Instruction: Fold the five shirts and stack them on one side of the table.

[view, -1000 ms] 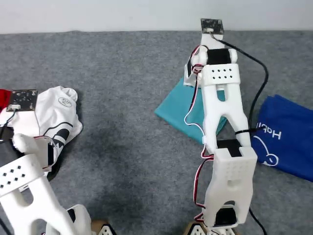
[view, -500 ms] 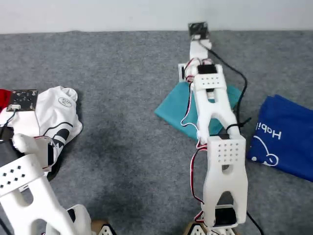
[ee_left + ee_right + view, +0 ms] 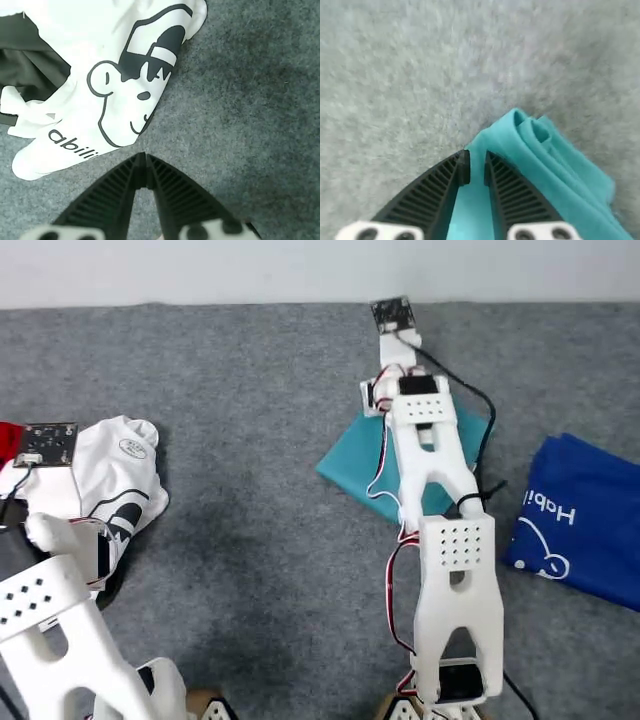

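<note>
Over the far corner of the teal shirt (image 3: 350, 472) stretches my right arm. Its gripper (image 3: 475, 164) has the jaws a narrow slit apart, coming down over the teal shirt (image 3: 540, 165) at its edge, where the cloth bunches into a rolled fold. At the left lies a crumpled white shirt (image 3: 120, 475) with a black cartoon print, partly on a black shirt (image 3: 30, 65). My left gripper (image 3: 141, 167) is shut and holds nothing, hovering just off the white shirt (image 3: 105, 95) above bare carpet. A dark blue shirt (image 3: 585, 520) lies at the right. A red shirt (image 3: 8, 437) peeks in at the left edge.
Grey carpet (image 3: 250, 540) covers the table, with open room between the white and teal shirts. A pale wall (image 3: 200, 270) runs along the far edge. The right arm's cables (image 3: 480, 410) hang over the teal cloth.
The right arm swung left across the teal shirt and its wrist now sits over the shirt's far corner. The left arm and the white shirt have stayed put.
</note>
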### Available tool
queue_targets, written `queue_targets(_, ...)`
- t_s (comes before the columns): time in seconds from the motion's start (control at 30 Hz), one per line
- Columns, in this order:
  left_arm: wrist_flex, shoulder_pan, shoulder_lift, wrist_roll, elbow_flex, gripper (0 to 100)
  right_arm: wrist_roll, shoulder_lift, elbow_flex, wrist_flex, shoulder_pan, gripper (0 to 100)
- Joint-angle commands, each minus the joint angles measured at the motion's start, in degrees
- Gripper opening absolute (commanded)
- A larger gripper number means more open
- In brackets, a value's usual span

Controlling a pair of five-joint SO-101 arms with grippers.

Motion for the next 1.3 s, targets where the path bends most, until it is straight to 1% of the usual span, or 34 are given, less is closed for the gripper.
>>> queue_targets(0.0, -0.26, 0.26, -1.14, -0.18, -0.22, 0, 0.53, -6.73, -5.8, 4.88, 0.22, 5.8)
queue_targets(0.07, -0.26, 0.26, -1.14, -0.18, -0.22, 0, 0.53, -7.69, -6.86, 9.27, 0.31, 5.8)
queue_targets(0.17, -0.26, 0.26, -1.14, -0.18, -0.22, 0, -0.44, -9.1, -10.11, 18.51, 0.22, 5.8)
queue_targets(0.3, -0.26, 0.26, -1.14, -0.18, -0.22, 0, -11.78, -10.33, -14.51, 28.79, 0.04, 6.2)
queue_targets(0.43, -0.26, 0.26, -1.14, -0.18, -0.22, 0, -20.4, -10.15, -18.29, 37.93, -0.13, 7.1)
queue_targets(0.5, -0.26, 0.26, -1.14, -0.18, -0.22, 0, -25.58, -10.15, -18.64, 42.15, -0.22, 12.4)
queue_targets(0.57, -0.26, 0.26, -1.14, -0.18, -0.22, 0, -32.44, -10.07, -18.64, 45.67, -0.22, 21.4)
queue_targets(0.67, -0.26, 0.26, -1.14, -0.18, -0.22, 0, -43.69, -9.98, -16.62, 46.2, 0.66, 35.7)
queue_targets(0.73, -0.26, 0.26, -1.14, -0.09, -0.22, 0, -46.07, -9.98, -15.56, 45.41, 1.54, 44.4)
queue_targets(0.8, -0.26, 0.26, -1.14, -0.09, -0.22, 0, -48.26, -9.63, -14.68, 44.7, 2.15, 48.5)
queue_targets(0.97, -0.26, 0.26, -1.14, -0.09, -0.22, 0, -52.22, -5.58, -14.42, 42.59, 4.88, 48.6)
queue_targets(1.13, -0.26, 0.26, -1.14, -0.09, -0.22, 0, -51.96, 0.04, -14.42, 37.14, 7.25, 48.6)
queue_targets(1.27, -0.26, 0.26, -0.97, -0.09, -0.13, 0, -51.16, 5.32, -14.42, 32.57, 7.08, 48.5)
